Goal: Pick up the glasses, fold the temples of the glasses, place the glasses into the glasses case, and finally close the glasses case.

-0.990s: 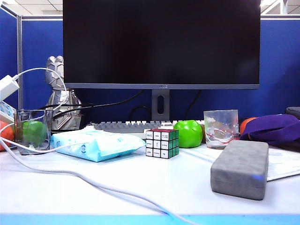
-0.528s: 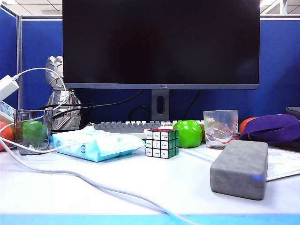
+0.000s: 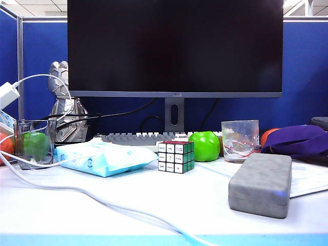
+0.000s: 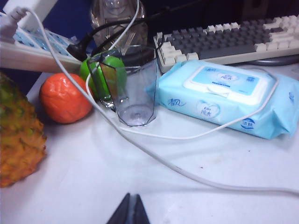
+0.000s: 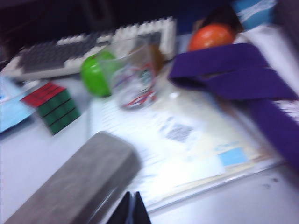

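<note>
Case [image 3: 261, 185]: sitting closed at my table's [image 3: 154, 205] 4 o'clock; stiff, felt-grippy, best pinched across its long sides.
Left gripper [image 4: 129, 212]: I'm keeping it pinched shut, empty.
Right gripper [image 5: 131, 207]: hovering closed beside the case.

Grey felt glasses case [image 3: 261, 184], shut. White desk [image 3: 154, 205]. Pale blue tissue pack [image 3: 105, 156] with white label. Rubik's cube [image 3: 176, 156]: white front with dark marks, red top, green side. Bright green ball [image 3: 205, 145]. Clear glass [image 3: 240, 140] with red-white swirl. Purple cloth [image 3: 300, 139]. Orange fruit [image 4: 64, 97]. Black monitor [image 3: 174, 46], blue partition [image 3: 43, 46]. My left gripper [image 4: 130, 212] and right gripper [image 5: 131, 208]: black tips.
</note>
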Robot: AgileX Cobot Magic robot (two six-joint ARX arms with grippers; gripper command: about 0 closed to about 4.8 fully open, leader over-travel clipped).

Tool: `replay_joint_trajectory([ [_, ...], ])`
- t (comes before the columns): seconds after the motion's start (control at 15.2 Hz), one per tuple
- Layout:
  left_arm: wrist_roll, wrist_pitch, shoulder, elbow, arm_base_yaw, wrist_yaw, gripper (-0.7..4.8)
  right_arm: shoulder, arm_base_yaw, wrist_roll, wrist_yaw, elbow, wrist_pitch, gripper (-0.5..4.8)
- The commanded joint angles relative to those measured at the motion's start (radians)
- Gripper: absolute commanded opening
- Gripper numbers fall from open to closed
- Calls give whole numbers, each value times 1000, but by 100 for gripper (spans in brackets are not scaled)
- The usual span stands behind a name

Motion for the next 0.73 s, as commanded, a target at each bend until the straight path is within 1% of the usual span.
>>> replay_joint_trajectory([
  [0.07,-2,-17,-2,-2,1,9,-4,-2,-101,-96,9,-13,25,-1],
  [0.13,-2,-17,-2,-2,1,11,-3,-2,-119,-156,-7,-13,2,-1],
  [0.26,-2,-17,-2,-2,1,11,-4,-2,-127,-245,-6,-13,4,-1],
  [0.73,-2,-17,-2,-2,1,11,-4,-2,-127,-251,-6,-13,5,-1],
])
